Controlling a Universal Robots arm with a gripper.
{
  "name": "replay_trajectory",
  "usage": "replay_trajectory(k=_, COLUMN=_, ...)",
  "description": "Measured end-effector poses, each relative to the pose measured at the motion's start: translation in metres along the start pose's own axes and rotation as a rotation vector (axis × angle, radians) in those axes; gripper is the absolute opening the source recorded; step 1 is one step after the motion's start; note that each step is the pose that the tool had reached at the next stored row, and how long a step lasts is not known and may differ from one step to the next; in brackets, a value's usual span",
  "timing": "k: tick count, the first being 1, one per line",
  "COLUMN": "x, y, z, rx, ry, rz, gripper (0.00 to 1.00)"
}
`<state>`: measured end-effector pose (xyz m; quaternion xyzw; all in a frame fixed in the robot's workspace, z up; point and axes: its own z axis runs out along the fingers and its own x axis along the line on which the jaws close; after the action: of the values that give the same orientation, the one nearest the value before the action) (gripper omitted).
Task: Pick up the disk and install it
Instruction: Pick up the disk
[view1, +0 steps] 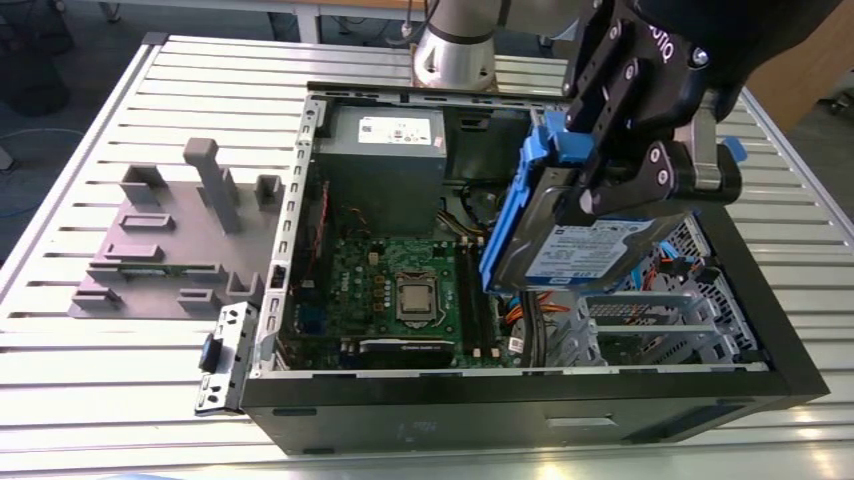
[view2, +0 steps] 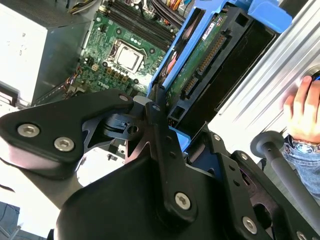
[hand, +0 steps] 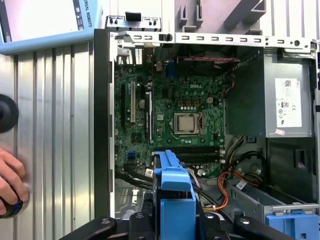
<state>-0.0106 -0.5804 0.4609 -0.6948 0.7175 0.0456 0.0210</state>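
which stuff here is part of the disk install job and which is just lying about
In the job: disk, held in the end effector; open computer case; its drive bay.
Lying about: grey slotted holder; a person's hand.

A silver ribbed aluminium bench (view1: 107, 380) carries an open black desktop computer case (view1: 534, 410), lying on its side toward the exterior view's right. Right beside it, on the exterior view's left, sits a grey plastic slotted holder (view1: 167, 245) with upright posts. The robot arm's round silver base (view1: 454, 55) stands at the far edge, just behind the case.
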Motion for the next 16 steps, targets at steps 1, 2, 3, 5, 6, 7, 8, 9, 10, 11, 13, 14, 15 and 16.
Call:
replay_trajectory(k=1, x=0.0001, y=-0.0002, z=0.0000, rx=0.0000, ry=0.0000, rz=0.000, gripper=0.37)
replay_trajectory(k=2, x=0.0003, y=-0.0005, z=0.0000, rx=0.0000, ry=0.0000, rz=0.000, gripper=0.37)
replay_trajectory(k=3, x=0.0004, y=-0.0008, z=0.0000, rx=0.0000, ry=0.0000, rz=0.000, gripper=0.37)
replay_trajectory(k=5, x=0.0007, y=-0.0013, z=0.0001, rx=0.0000, ry=0.0000, rz=0.000, gripper=0.37)
replay_trajectory(k=6, x=0.0009, y=-0.0016, z=0.0000, rx=-0.0001, ry=0.0000, rz=0.000, gripper=0.37)
replay_trajectory(k=7, x=0.0011, y=-0.0019, z=0.0001, rx=0.0000, ry=0.0000, rz=0.000, gripper=0.37)
replay_trajectory(k=8, x=0.0013, y=-0.0021, z=0.0001, rx=-0.0001, ry=0.0001, rz=0.000, gripper=0.37)
replay_trajectory(k=9, x=0.0014, y=-0.0024, z=0.0001, rx=0.0000, ry=0.0000, rz=0.000, gripper=0.37)
replay_trajectory(k=10, x=0.0016, y=-0.0027, z=0.0001, rx=0.0000, ry=0.0000, rz=0.000, gripper=0.37)
replay_trajectory(k=11, x=0.0017, y=-0.0030, z=0.0001, rx=-0.0001, ry=0.0001, rz=0.000, gripper=0.37)
replay_trajectory(k=13, x=0.0020, y=-0.0036, z=0.0001, rx=-0.0001, ry=0.0001, rz=0.000, gripper=0.37)
replay_trajectory(k=14, x=0.0022, y=-0.0038, z=0.0001, rx=0.0000, ry=0.0000, rz=0.000, gripper=0.37)
replay_trajectory(k=15, x=0.0023, y=-0.0041, z=0.0001, rx=0.0000, ry=0.0000, rz=0.000, gripper=0.37)
replay_trajectory(k=16, x=0.0024, y=-0.0044, z=0.0002, rx=0.0000, ry=0.0000, rz=0.000, gripper=0.37)
